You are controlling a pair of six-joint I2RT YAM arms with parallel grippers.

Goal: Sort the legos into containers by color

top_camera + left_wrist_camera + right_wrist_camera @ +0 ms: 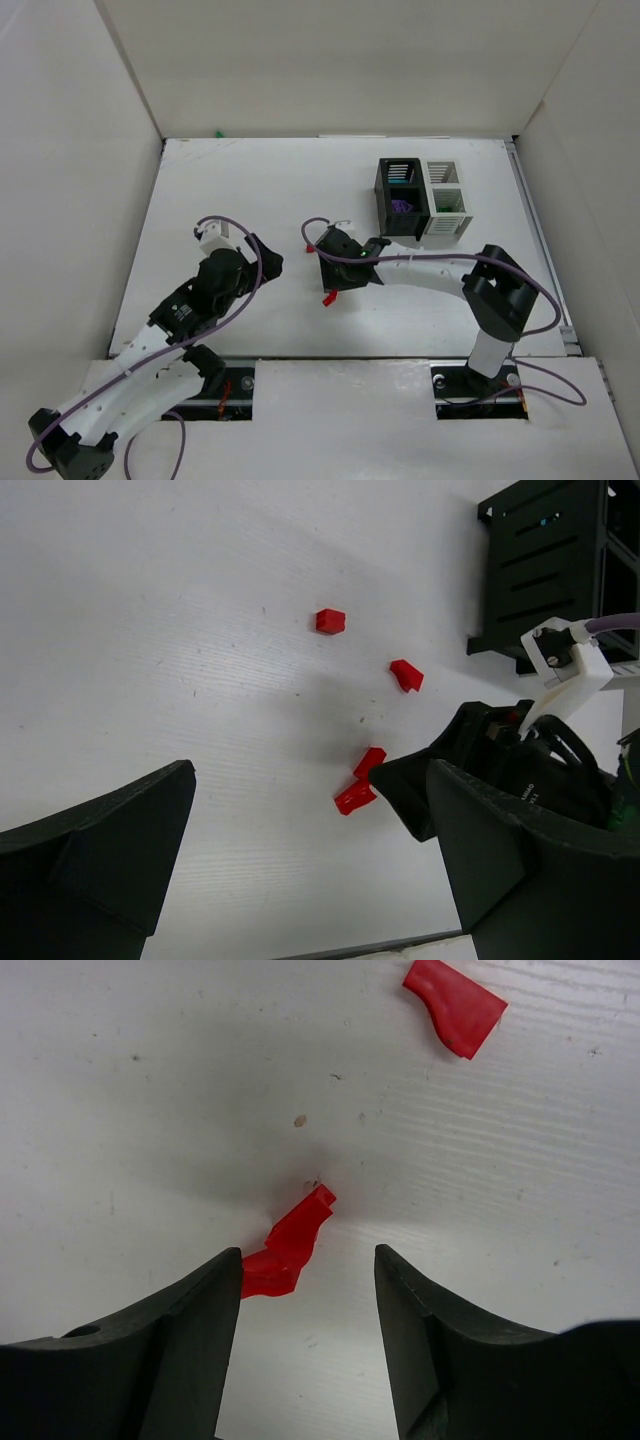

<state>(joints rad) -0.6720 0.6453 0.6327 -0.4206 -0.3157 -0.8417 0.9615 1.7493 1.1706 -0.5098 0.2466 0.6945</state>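
Note:
Several red legos lie on the white table [200, 200]. In the right wrist view two touching red legos [298, 1230] lie just ahead of my open right gripper [308, 1295], the nearer one against the left fingertip [222, 1280]. A third red lego [455, 1005] lies farther off. The left wrist view shows the same pair [360, 780] and two more red legos [330, 621] [406, 674]. My left gripper [310, 880] is open and empty, hovering to the left. The black container [402, 195] holds purple and teal legos. The white container [446, 195] is joined to its right.
In the top view my right gripper [333, 283] reaches left over a red lego [328, 297], and my left gripper [272, 262] points toward it. A small green piece [218, 132] lies at the back wall. White walls enclose the table.

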